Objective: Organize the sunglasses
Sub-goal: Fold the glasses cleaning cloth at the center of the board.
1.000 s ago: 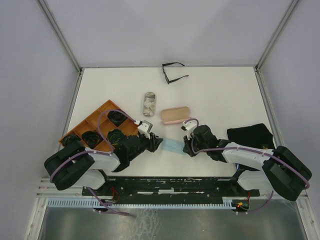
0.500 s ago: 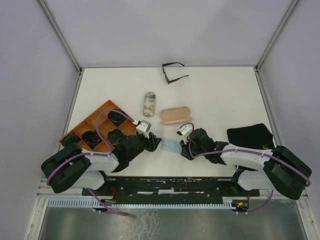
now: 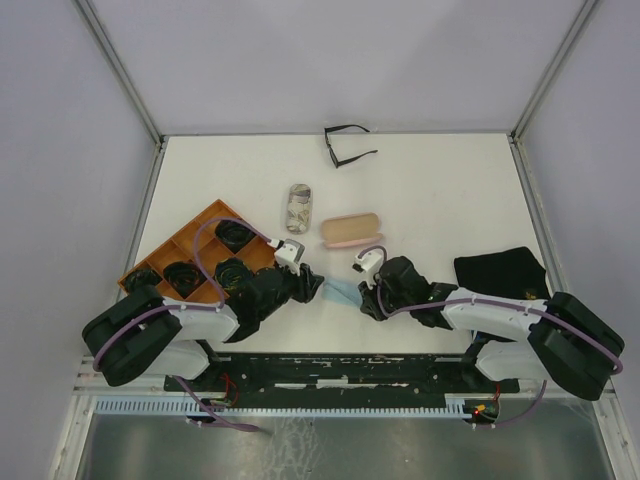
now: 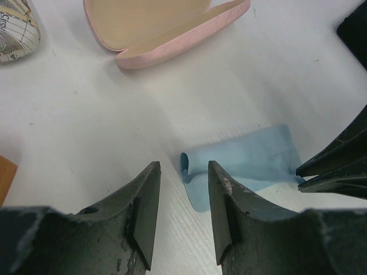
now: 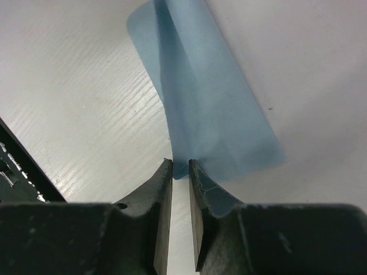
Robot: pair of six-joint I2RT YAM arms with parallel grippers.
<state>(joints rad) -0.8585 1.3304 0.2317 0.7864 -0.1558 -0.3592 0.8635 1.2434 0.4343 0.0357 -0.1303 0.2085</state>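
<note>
Sunglasses and their surroundings, placed with respect to the pink case (image 3: 351, 229), which lies open near the middle of the table (image 3: 450, 190). We find the thin black-framed pair (image 3: 347, 146) well beyond the pink case, at the table's far edge, with its arms unfolded. Four round black items sit to the left of the pink case, each in its own compartment of the orange tray (image 3: 213, 206). A patterned case (image 3: 298, 207) lies just left of the pink case. On the arms' side of the pink case we see the light-blue cloth (image 4: 246, 160), with a long fold running across it. The left gripper (image 4: 183, 172) is at one end of it, its jaws apart and clamping nothing. The right gripper (image 5: 180, 166) meets the cloth's opposite end; its jaws stand a narrow slit apart, with the cloth's edge at their tips. A black pouch (image 3: 502, 270) rests to the right of the pink case, nearer the arms.
</note>
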